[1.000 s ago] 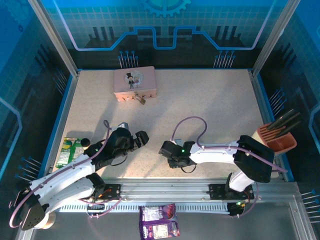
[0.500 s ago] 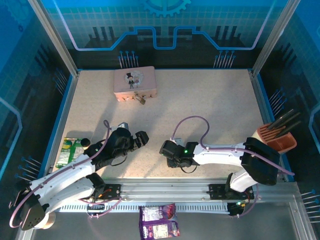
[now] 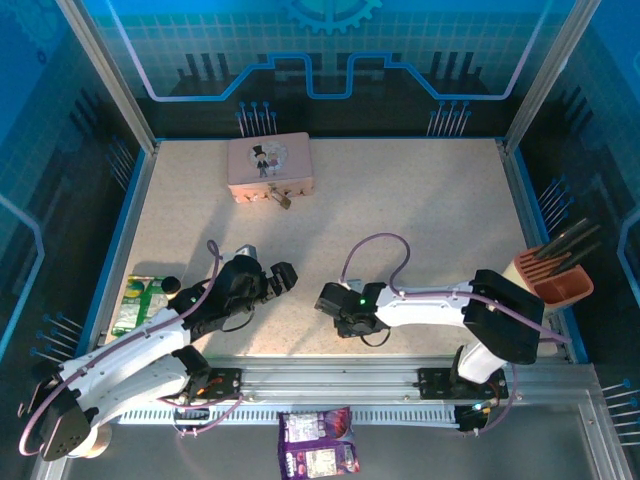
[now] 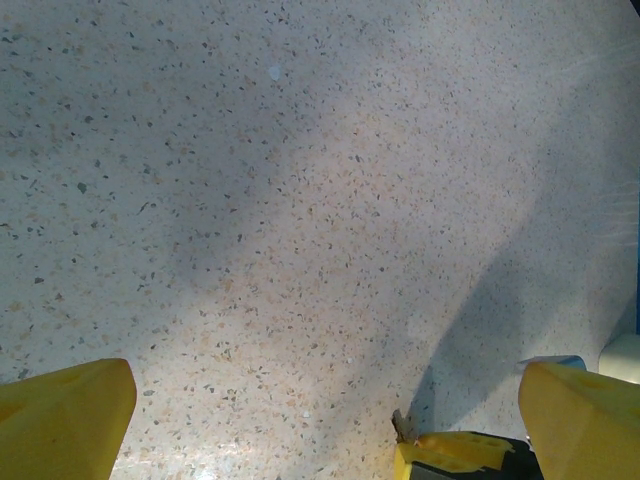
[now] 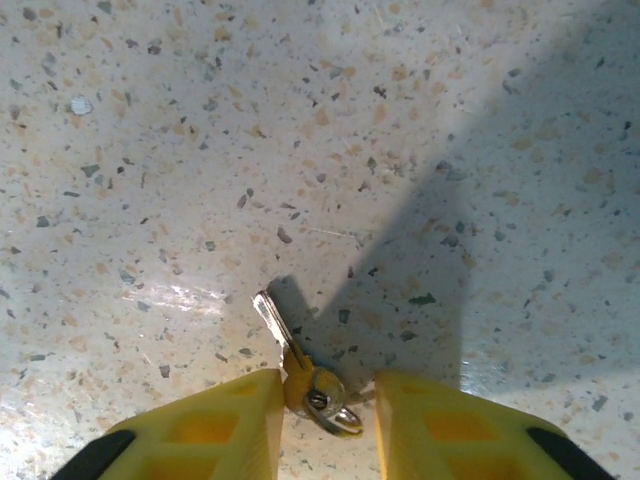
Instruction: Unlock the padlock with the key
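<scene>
The pink tin (image 3: 270, 165) with the top-hatted figure lies flat at the far left of the speckled counter (image 3: 430, 210). Every place below is given from it.

The padlock (image 3: 283, 200) lies on the counter right against the tin's near edge, toward its right corner. Its brass body is too small in the overhead view to tell how the shackle stands.

The key (image 5: 290, 350) lies flat on the counter, well apart from the tin, on its near side and a little to its right. In the right wrist view its thin silver blade points away from the tool, up and to the left. Its head, with a small ring, sits between the two yellow fingers (image 5: 200, 430).

The right tool (image 5: 325, 385) is low over the counter with its jaws narrowly apart around the key's head. One finger seems to touch the head, while a sliver of counter shows between the head and the other finger, so the key is flanked, not clamped.

The left tool (image 3: 283, 277) hangs well on the near side of the tin, about straight in front of it, with its jaws spread wide over bare counter and nothing between them.

An orange holder (image 3: 555, 272) of dark utensils stands far to the tin's right, past the counter's edge. A green packet (image 3: 140, 300) lies well to the near left of the tin.
</scene>
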Controlling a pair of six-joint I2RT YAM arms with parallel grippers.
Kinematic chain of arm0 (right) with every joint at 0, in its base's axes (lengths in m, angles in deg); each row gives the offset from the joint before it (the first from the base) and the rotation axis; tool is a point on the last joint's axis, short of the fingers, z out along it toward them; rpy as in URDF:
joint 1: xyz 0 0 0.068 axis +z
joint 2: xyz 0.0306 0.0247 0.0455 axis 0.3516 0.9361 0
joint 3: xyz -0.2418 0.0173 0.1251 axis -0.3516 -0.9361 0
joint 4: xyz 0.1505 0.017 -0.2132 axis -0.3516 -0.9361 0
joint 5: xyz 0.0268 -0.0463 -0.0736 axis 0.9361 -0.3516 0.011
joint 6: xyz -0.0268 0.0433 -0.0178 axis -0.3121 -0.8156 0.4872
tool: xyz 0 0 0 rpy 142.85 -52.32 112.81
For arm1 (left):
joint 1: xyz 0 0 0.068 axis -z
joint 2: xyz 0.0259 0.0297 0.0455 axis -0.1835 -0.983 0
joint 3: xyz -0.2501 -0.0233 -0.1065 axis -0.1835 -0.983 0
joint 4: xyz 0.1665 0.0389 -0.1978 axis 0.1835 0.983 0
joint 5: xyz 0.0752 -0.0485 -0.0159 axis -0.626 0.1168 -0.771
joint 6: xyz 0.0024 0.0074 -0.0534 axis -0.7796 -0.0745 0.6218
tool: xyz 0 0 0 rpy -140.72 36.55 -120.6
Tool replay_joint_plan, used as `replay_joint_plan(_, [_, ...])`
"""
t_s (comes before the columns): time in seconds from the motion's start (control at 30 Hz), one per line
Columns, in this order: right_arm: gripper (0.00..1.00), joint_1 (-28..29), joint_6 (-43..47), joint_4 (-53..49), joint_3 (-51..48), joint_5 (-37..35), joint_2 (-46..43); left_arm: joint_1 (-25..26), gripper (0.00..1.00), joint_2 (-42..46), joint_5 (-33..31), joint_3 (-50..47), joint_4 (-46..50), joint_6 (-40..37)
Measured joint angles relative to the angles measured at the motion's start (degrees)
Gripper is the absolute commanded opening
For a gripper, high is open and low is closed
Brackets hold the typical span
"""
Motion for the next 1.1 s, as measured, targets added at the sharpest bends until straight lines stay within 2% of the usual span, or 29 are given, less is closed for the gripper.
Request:
replay_joint_plan(0.27, [0.11,-0.24,0.92,-0.96,1.4,0.85,1.01,-0.15,0.99,-0.28,0.0,0.0,0.02,-0.22])
replay_joint_plan(0.57, [0.03,-0.22,0.81,2.47,-1.66,0.46,-1.84,-0.15,0.99,-0.74,0.02,0.0,0.0,-0.26])
replay_joint_plan(0.83, [0.0,-0.68,3.02,12.15,-10.6,-0.17,-14.05,-0.37,0.99,-2.84,2.12,0.02,-1.55,-1.51])
replay_joint_plan(1.1, [0.0,-9.49,0.48,26.36,-20.11,4.9,-26.32,2.27,0.91,-8.83,7.23,3.3,-9.11,-6.08])
